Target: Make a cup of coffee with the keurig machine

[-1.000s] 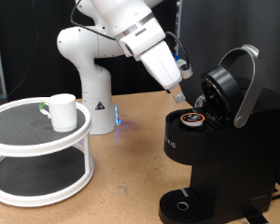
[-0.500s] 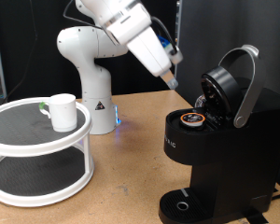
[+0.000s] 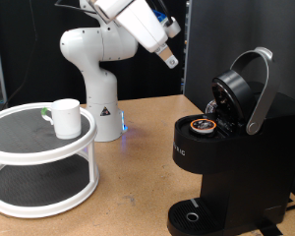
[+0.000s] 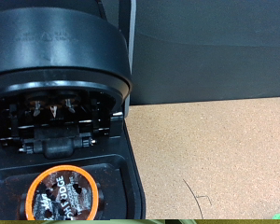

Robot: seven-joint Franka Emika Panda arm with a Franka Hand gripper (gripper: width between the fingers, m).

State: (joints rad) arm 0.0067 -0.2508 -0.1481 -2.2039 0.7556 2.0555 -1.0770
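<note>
Two task items are on the desk (image 3: 128, 187). At the exterior view's left stands a white two-tier round rack (image 3: 39, 157); the cup (image 3: 66, 117) sits upright on its upper shelf, towards that shelf's right side, handle facing left. Behind the rack, at the far side of the desk, is the arm's white base (image 3: 96, 84).

Above centre, the hand (image 3: 171, 59) hangs in the air near the exterior view's top, well clear of everything and up and to the left of the keurig machine (image 3: 226, 147). Nothing is between its fingers. Whether the fingers are apart or together cannot be told from this view, and the wrist view does not show them.

At the right, the keurig machine stands with its lid (image 3: 241, 90) raised and tilted back, silver-grey handle arched over it. A coffee pod (image 3: 202, 126) with an orange rim sits in the open chamber; the wrist view shows the same pod (image 4: 63, 194) seated below the raised lid's underside (image 4: 58, 117).
</note>
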